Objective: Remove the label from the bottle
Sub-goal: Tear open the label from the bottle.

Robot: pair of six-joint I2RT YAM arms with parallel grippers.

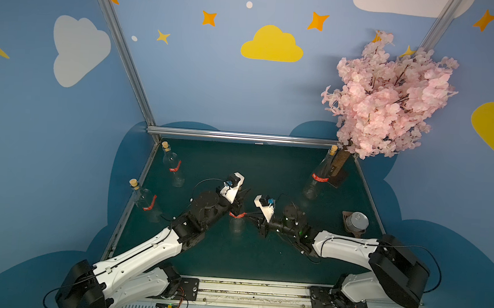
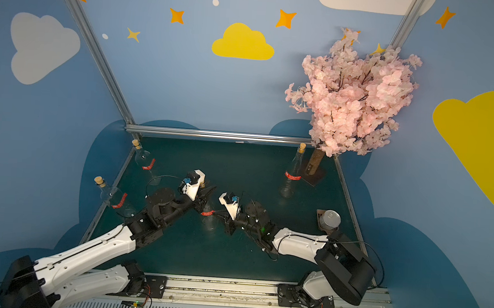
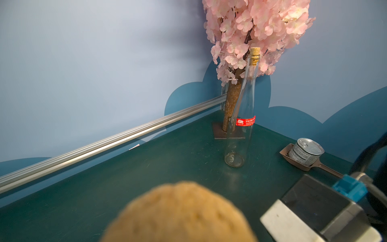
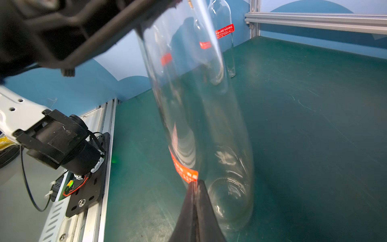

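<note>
Now the right gripper (image 4: 195,188) pinches shut on the label (image 4: 184,169) edge while the left gripper (image 1: 238,203) clamps the bottle (image 4: 209,125) neck, so peel slowly along the glass, avoiding a tear.

Four bottles (image 1: 173,165) (image 1: 147,202) (image 1: 317,179) (image 1: 237,224), one can (image 1: 357,222), one tree (image 1: 386,96)

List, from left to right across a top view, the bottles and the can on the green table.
Near-left corked bottle → far-left corked bottle → centre bottle → far-right corked bottle → tin can. The blossom tree is neither a bottle nor a can, so it is left out.
</note>
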